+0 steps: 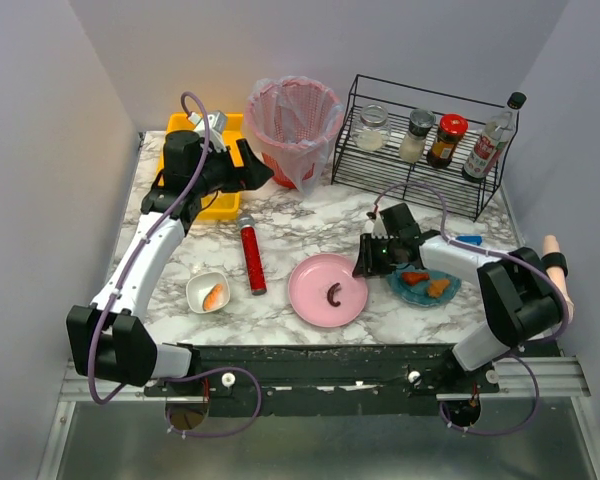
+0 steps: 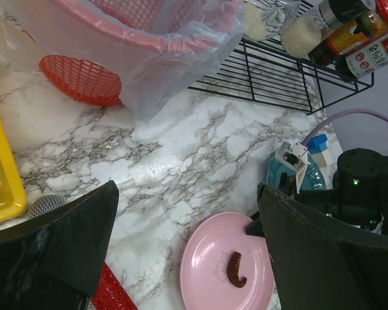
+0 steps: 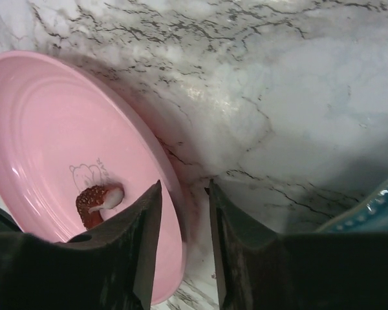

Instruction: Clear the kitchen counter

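The kitchen counter is white marble with grey veins. A pink plate lies on it near the front, with a dark curled food scrap on it. My right gripper is low at the plate's right rim. In the right wrist view its jaws are narrowly open and straddle the rim of the plate, one finger over the plate, one outside. My left gripper is open and empty, held above the counter beside the pink basket; its wrist view looks down on the plate.
A red toy microphone, a white bowl with orange food and a teal plate with orange pieces lie on the counter. A yellow tray, a bag-lined pink basket and a black wire rack with bottles stand at the back.
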Motion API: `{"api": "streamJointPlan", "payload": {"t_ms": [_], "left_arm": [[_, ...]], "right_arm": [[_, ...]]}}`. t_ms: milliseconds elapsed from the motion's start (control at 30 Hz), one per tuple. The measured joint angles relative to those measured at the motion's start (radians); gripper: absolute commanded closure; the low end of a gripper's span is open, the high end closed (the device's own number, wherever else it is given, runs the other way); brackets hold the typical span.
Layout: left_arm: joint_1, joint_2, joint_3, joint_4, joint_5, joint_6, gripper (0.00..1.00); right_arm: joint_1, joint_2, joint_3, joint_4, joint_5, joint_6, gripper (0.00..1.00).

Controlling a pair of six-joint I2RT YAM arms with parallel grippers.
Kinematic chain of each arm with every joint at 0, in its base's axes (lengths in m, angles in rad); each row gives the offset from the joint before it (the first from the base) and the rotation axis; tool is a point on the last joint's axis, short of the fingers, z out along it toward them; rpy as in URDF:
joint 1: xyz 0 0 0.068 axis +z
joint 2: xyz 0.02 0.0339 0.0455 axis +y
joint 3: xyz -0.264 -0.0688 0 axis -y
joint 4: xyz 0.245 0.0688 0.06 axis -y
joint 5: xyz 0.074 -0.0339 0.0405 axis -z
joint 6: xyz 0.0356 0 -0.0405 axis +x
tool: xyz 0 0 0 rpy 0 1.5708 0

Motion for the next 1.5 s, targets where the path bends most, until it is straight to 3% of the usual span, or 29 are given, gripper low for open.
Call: {"api": "streamJointPlan", "payload": {"t_ms": [167,267,567,767,1233,1433,1500], "left_arm": [[0.000,0.001,-0.023,0.014,0.011,-0.013,0.01],[0.000,0.001,-0.031,0.016,0.015,-0.017,0.01],[-0.003,0.001,-0.062,0.059,0.030,-0.040,0.01],[-0.049,0.001,-0.125,0.101,0.049,-0.074,0.01],[-0.114,0.006,-0.238,0.337,0.179,-0.309,0.01],[-0.158,0.029,-0.253,0.386,0.219,-0.348,0.08],[-0.167,0.038,-0.253,0.385,0.221,-0.346,0.16]], "right_arm": [[0.006,0.023,-0.005,0.033,-0.028,0.017,0.88],[0.007,0.035,-0.006,0.040,-0.051,0.027,0.99],[0.011,-0.033,0.006,-0.002,-0.012,0.048,0.99],[0.011,-0.160,0.126,-0.071,0.034,0.058,0.99],[0.011,-0.276,0.268,-0.137,0.111,0.070,0.99],[0.011,-0.304,0.268,-0.159,0.129,0.075,0.99],[0.010,-0.311,0.268,-0.160,0.130,0.077,0.99]]}}
